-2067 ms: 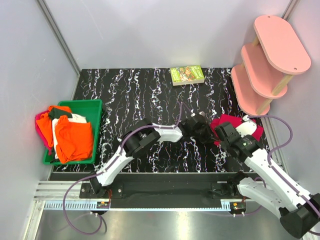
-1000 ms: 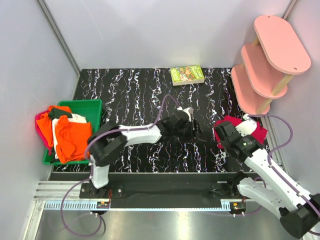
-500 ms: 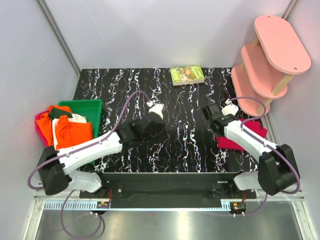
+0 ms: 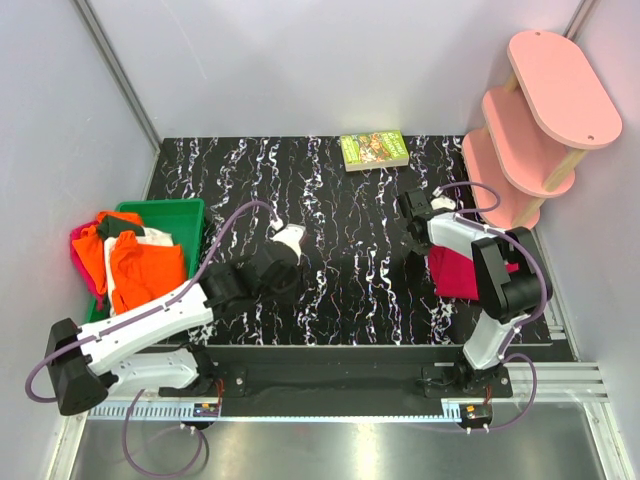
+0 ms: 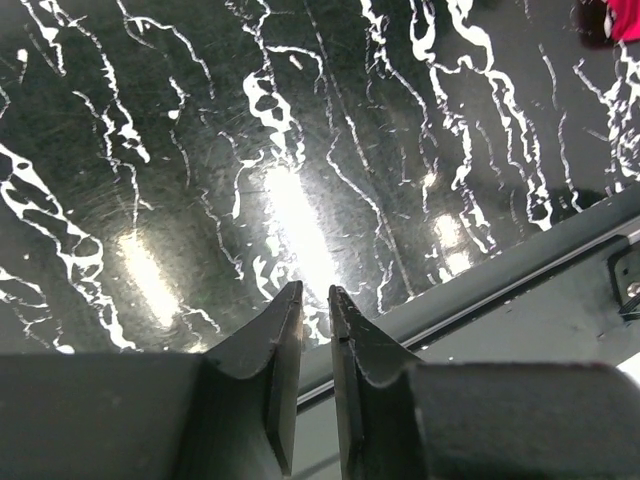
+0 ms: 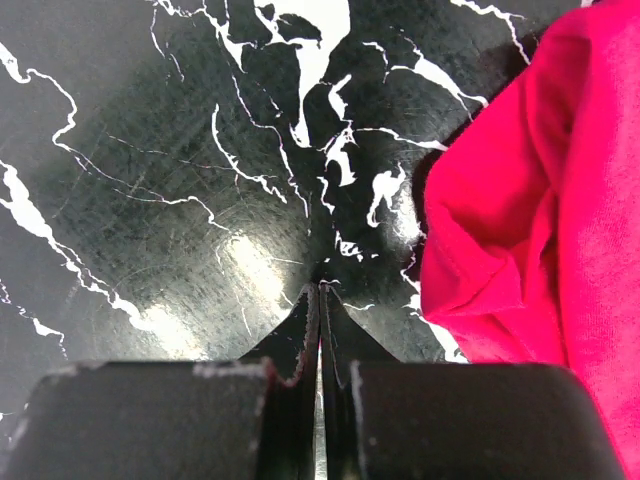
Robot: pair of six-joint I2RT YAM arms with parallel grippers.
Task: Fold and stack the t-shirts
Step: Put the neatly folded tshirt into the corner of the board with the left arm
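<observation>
Top external view, from the left: green bin [image 4: 192, 210] at the table's [image 4: 330, 190] left edge, heaped with the orange t-shirts [image 4: 145, 275], with white [image 4: 152, 237] and magenta-pink [image 4: 78, 243] cloth spilling around them. Probably kept there as the unfolded supply.

Next, left tool [image 5: 315, 298] low over bare table: narrow, only a slim gap between the jaws, gripping nothing. Probably free for the next pick.

Further right, right tool [image 6: 320, 292] pressed fully together, also gripping nothing, just beside the crimson-red t-shirt [image 4: 455, 272]. Shirt lying bundled compactly at the table's right side, partly under the right arm. Likely set there as the base of the stack.

Only in the top view: bin, waiting shirts and both arms together, though with both sets of fingertips hidden. Only in the left wrist view: that slim gap, plus the table's near edge. Only in the right wrist view: jaws meeting, and the shirt's soft rolled hem close by on the right.
</observation>
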